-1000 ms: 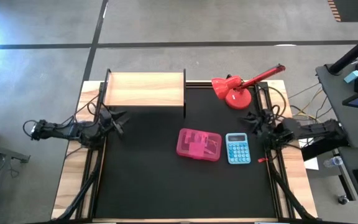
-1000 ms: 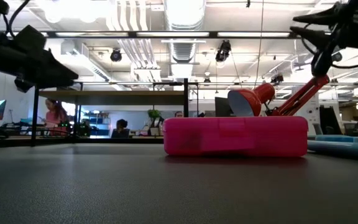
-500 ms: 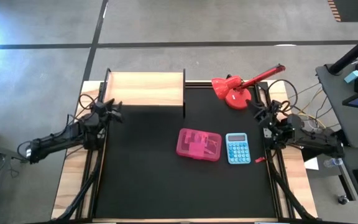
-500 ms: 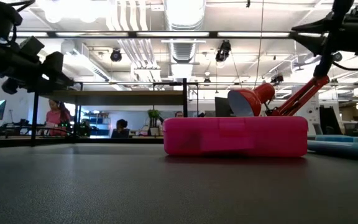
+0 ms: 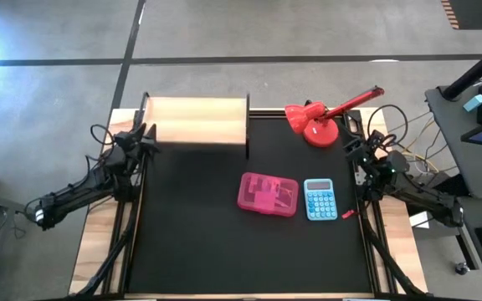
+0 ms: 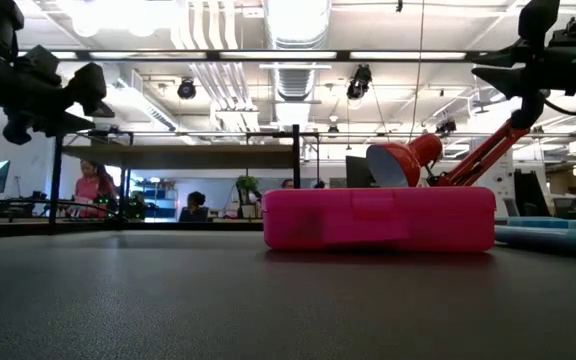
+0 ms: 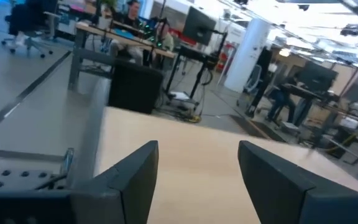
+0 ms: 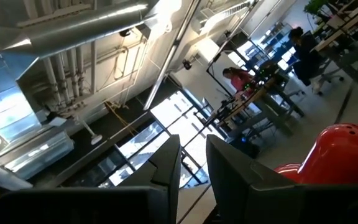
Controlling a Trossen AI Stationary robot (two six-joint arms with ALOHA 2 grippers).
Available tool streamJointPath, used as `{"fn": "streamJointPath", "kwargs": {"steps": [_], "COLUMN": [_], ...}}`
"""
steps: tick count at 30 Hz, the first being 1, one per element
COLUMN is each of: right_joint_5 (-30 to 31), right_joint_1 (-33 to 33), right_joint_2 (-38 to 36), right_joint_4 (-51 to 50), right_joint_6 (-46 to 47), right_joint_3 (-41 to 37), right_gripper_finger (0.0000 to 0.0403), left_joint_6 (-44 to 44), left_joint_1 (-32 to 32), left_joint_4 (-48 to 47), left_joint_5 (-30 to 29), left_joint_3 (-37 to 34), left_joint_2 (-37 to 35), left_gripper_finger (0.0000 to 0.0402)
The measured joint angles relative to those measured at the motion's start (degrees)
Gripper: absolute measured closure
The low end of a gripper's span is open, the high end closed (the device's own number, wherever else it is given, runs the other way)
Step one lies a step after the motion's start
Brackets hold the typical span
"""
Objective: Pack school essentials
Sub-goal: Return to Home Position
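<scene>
A shut pink case [image 5: 268,194] lies flat mid-table, also broadside in the low view [image 6: 378,218]; dim shapes show through its lid. No loose pencil, pens, scissors, pad, eraser or little box shows anywhere. My left gripper [image 5: 144,138] is open at the table's far left, its fingers [image 7: 135,171] over the wooden shelf's top [image 7: 191,140]. My right gripper [image 5: 354,150] hangs by the right edge near the lamp, tipped upward, with a narrow gap between its fingers [image 8: 173,158]. Both are off the table in the low view, left [image 6: 88,90] and right [image 6: 488,75].
A light-blue calculator [image 5: 320,200] lies just right of the case. The red desk lamp [image 5: 318,119] stands at the far right, its shade in the right wrist view [image 8: 347,149]. A wooden shelf [image 5: 195,121] spans the far left. A small red object [image 5: 347,214] lies at the right edge.
My left gripper has swung toward the far edge and risen, ending by the shelf's left end. My right gripper has moved toward the far edge, nearer the lamp, and turned. The case, calculator and lamp have stayed put.
</scene>
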Motion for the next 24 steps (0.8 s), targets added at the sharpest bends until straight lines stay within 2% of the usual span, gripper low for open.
{"fn": "streamJointPath", "kwargs": {"steps": [24], "right_joint_5": [0.00], "right_joint_1": [0.04], "right_joint_2": [3.38], "right_joint_4": [-0.01], "right_joint_6": [-0.02], "right_joint_3": [0.00], "right_gripper_finger": [0.0335], "left_joint_6": [0.05], "left_joint_1": [-0.02], "left_joint_4": [1.15], "left_joint_5": [0.27], "left_joint_3": [0.20], "left_joint_2": [1.90], "left_gripper_finger": [0.0194]}}
